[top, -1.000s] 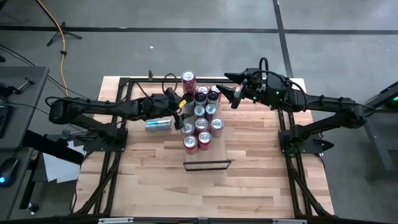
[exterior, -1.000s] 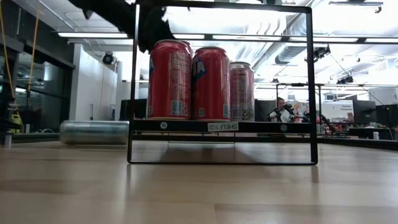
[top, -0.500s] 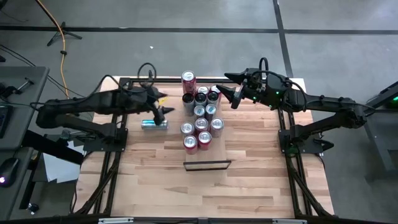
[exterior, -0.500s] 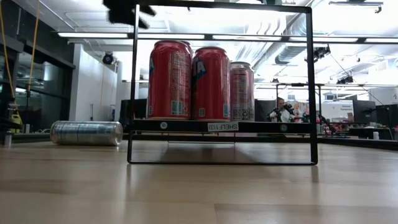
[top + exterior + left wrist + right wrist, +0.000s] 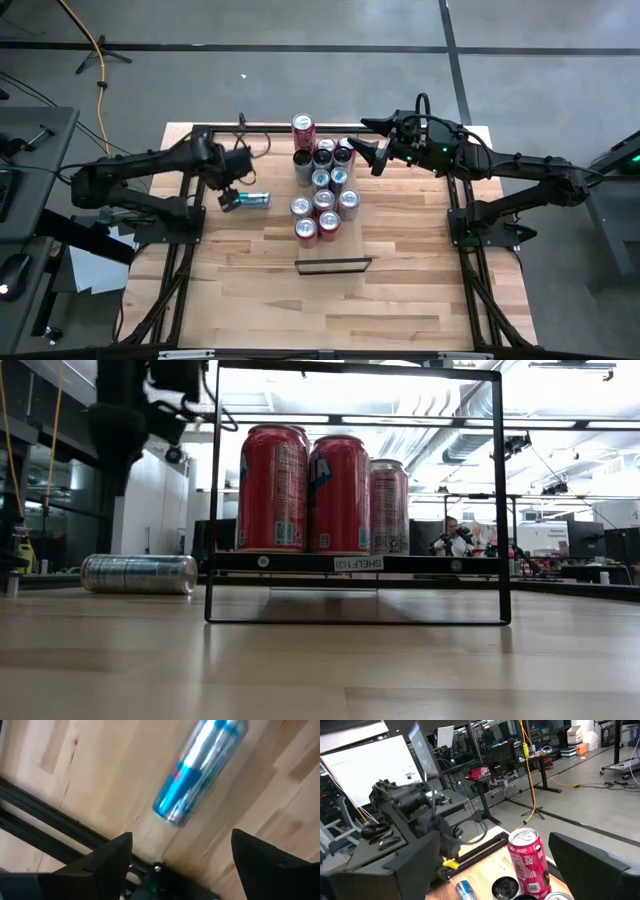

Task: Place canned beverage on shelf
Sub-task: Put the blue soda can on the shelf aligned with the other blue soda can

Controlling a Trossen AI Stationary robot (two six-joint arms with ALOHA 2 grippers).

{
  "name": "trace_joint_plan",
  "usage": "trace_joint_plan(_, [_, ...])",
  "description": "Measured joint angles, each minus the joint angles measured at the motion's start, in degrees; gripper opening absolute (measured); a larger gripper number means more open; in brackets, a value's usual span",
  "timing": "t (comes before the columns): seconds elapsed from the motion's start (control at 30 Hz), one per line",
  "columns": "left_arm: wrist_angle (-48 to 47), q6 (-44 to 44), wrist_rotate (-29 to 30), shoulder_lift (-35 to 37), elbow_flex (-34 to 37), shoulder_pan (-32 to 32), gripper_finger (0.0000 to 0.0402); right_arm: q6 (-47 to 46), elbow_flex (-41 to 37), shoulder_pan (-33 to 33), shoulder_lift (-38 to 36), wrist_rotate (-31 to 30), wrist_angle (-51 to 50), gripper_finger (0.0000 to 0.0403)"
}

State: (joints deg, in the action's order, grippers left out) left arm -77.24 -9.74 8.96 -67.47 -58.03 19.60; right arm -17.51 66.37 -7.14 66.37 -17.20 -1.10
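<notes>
Left gripper (image 5: 231, 199) now pulled back from the cluster of upright cans (image 5: 322, 190) toward the desk's (image 5: 400, 300) left side, above the near end of the blue-and-silver can (image 5: 254, 200) lying on its side. Fingers (image 5: 107, 862) spread, empty, can on the wood below them. In the low view, left arm (image 5: 125, 420) now dropped in at the far left, no longer over the shelf frame (image 5: 355, 563).
</notes>
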Motion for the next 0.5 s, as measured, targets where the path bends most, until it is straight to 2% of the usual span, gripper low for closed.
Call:
trace_joint_plan(0.13, [0.90, 0.37, 2.41, 2.08, 6.88, -3.23, 0.0280, 0.01, 0.00, 0.00, 0.00, -0.01, -0.02, 0.0360])
trace_joint_plan(0.27, [6.96, 0.84, 4.10, 2.56, 12.21, -6.09, 0.0280, 0.11, 0.00, 0.00, 0.00, -0.03, -0.02, 0.0360])
trace_joint_plan(0.5, [8.64, -0.04, 7.69, -1.31, 12.88, -7.31, 0.0280, 0.21, 0.00, 0.00, 0.00, -0.12, -0.02, 0.0360])
